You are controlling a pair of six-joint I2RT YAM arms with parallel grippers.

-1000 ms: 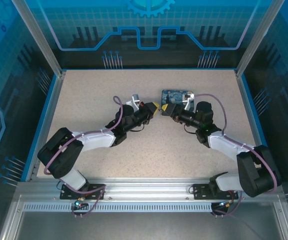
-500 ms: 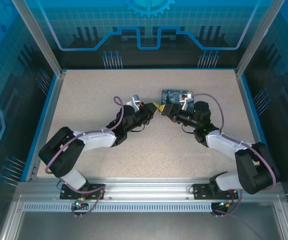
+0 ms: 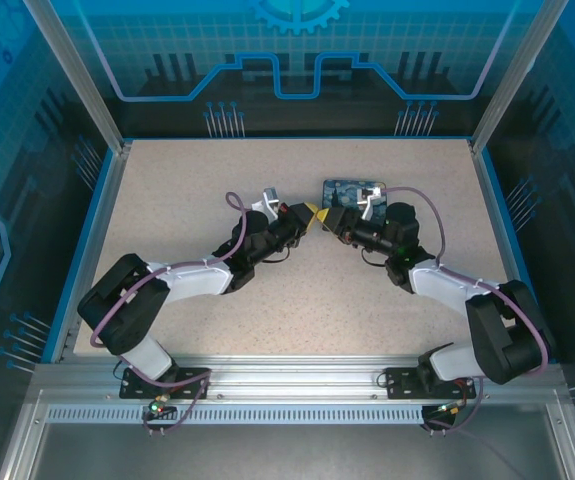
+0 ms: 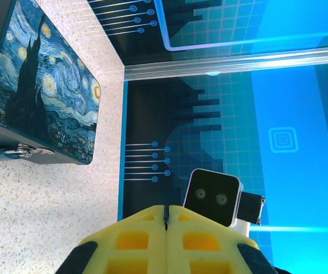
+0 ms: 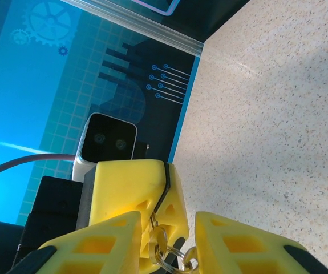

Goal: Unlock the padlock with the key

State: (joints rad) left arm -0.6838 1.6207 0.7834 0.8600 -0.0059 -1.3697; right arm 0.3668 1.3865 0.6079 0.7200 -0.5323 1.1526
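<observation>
Left gripper (image 4: 166, 220) clamps the key (image 5: 157, 225) just beside the box (image 3: 352, 188). Its ring (image 5: 164, 252) hangs between the parted fingers of the right gripper (image 3: 335, 220); whether they pinch it cannot be told. Early stage: insertion into the padlock and turning apparently remain.

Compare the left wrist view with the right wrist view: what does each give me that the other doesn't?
Left wrist: the Starry Night box, with the latch on its side. Right wrist: small metal rings between the parted fingers of the right tool; whether it grips anything I can't tell. Both: the shut left tool, the speckled table, blue wall panels, and the opposite arm's wrist camera.
</observation>
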